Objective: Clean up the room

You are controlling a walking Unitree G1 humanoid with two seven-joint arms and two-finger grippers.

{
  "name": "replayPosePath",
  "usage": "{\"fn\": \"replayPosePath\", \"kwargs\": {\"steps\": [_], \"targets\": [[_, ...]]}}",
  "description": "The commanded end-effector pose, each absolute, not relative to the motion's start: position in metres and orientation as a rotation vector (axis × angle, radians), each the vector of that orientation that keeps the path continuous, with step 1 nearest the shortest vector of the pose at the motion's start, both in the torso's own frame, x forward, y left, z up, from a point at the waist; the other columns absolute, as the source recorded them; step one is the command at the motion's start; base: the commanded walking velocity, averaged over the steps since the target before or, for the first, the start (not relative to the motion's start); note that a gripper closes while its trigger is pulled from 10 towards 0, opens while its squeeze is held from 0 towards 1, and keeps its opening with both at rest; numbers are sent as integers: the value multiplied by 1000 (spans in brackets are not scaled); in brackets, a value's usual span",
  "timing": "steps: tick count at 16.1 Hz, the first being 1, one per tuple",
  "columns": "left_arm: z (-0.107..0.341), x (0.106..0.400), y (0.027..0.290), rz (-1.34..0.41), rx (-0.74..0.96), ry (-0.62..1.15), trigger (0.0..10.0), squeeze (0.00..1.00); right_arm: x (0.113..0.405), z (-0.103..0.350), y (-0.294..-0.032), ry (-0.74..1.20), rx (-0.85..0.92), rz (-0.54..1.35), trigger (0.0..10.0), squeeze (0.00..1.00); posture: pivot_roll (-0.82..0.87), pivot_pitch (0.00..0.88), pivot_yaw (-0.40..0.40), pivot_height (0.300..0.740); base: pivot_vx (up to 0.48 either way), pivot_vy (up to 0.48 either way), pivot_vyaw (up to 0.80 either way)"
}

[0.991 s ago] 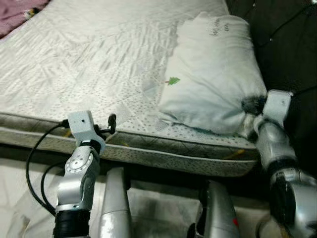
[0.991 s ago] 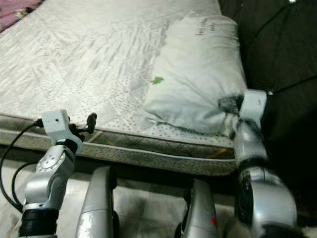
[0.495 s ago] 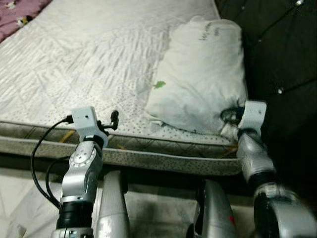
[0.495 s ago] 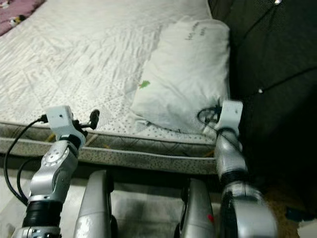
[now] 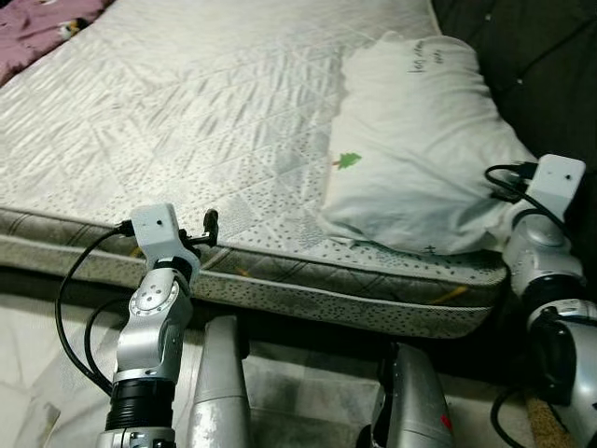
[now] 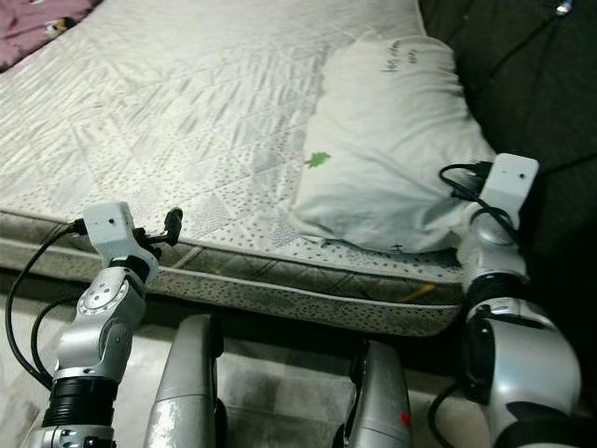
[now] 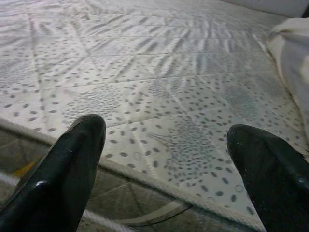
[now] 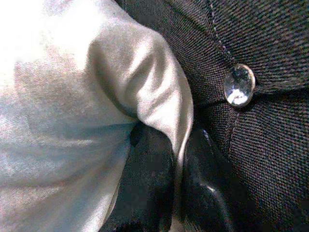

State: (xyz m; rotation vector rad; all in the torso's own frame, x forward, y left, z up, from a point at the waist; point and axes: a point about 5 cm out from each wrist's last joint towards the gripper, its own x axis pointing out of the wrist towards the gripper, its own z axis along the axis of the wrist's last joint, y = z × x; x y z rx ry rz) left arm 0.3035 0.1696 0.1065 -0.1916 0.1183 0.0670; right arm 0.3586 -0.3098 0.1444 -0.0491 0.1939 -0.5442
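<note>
A white pillow (image 5: pixel 420 159) with a small green tree mark lies at the right end of the bare quilted mattress (image 5: pixel 187 112), against the dark headboard. My right gripper (image 8: pixel 176 159) is shut on the pillow's near right corner, with a fold of white cloth pinched between its black fingers (image 8: pixel 149 183). Its wrist (image 5: pixel 550 187) sits at the bed's right edge beside the headboard. My left gripper (image 7: pixel 166 133) is open with nothing in it and hovers at the mattress's front edge (image 5: pixel 210 224), well left of the pillow.
A dark tufted headboard (image 5: pixel 550 65) with a crystal button (image 8: pixel 239 84) stands close behind the pillow. A purple blanket (image 5: pixel 47 23) lies at the far left of the bed. Pale floor tiles (image 5: pixel 37 373) and my silver legs (image 5: pixel 219 392) are below the bed's edge.
The view has swung slightly right and back left. My right wrist has moved out to the right of the pillow, still on its corner. The left arm has held its place.
</note>
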Motion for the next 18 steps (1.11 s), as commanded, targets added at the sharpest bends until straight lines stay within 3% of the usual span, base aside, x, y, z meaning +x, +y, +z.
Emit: {"fn": "replayPosePath", "kwargs": {"steps": [1,3,7,12,18], "targets": [[108,305,171,81,-184,112,10000,0,352,183,-345,67,-105,-650,0,0,57,0,-12,518,0,0,0],[107,305,172,84,-187,114,10000,0,341,157,-343,116,-155,-612,0,0,40,0,-10,518,0,0,0],[107,308,171,69,-180,115,10000,0,304,84,-286,208,-180,-403,0,0,12,0,7,518,0,0,0],[108,311,171,59,-175,114,10000,0,277,79,-247,163,-224,-280,0,0,7,0,11,518,0,0,0],[108,311,172,64,-176,110,10000,0,270,87,-252,191,-268,-279,0,0,9,0,8,518,0,0,0]]}}
